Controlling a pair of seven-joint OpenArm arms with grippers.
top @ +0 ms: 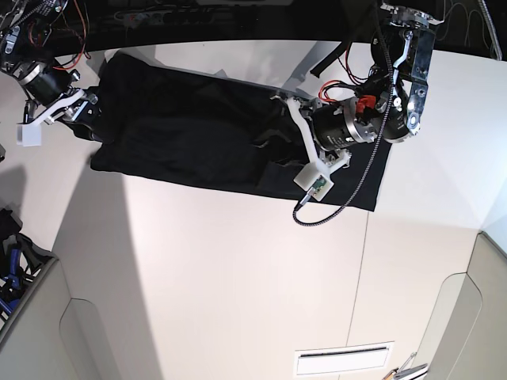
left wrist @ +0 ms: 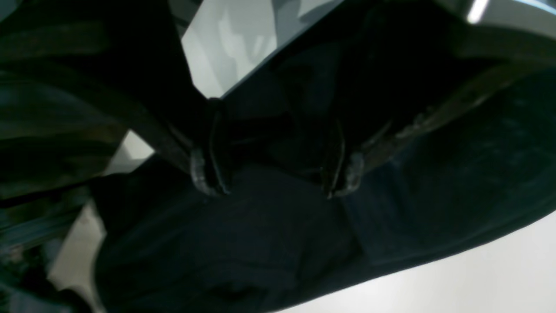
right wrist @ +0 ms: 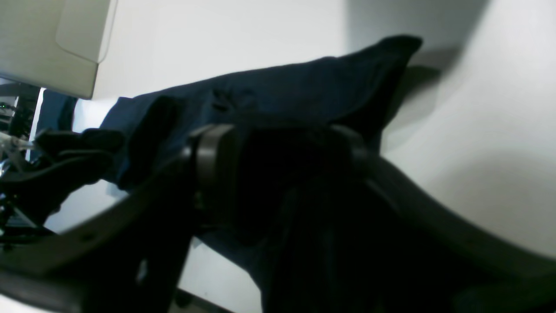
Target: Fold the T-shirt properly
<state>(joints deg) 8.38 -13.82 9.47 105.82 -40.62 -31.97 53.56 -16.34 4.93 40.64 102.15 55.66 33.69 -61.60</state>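
The black T-shirt [top: 190, 134] lies spread across the far part of the white table [top: 238, 261]. My left gripper [top: 265, 142] hangs over the shirt's middle. In the left wrist view this gripper [left wrist: 276, 178] is open, its fingertips [left wrist: 208, 174] down at the dark fabric [left wrist: 260, 243]. My right gripper [top: 85, 111] is at the shirt's left edge. In the right wrist view it [right wrist: 282, 152] has its fingers apart with bunched dark fabric between them, and the shirt [right wrist: 295, 87] stretches away behind. No label patch shows.
A black cable [top: 348, 198] loops from the left arm over the shirt's near right corner. Grey panels stand at the bottom left [top: 32, 332] and bottom right [top: 467, 317]. A white vent slot [top: 344, 360] lies near the front edge.
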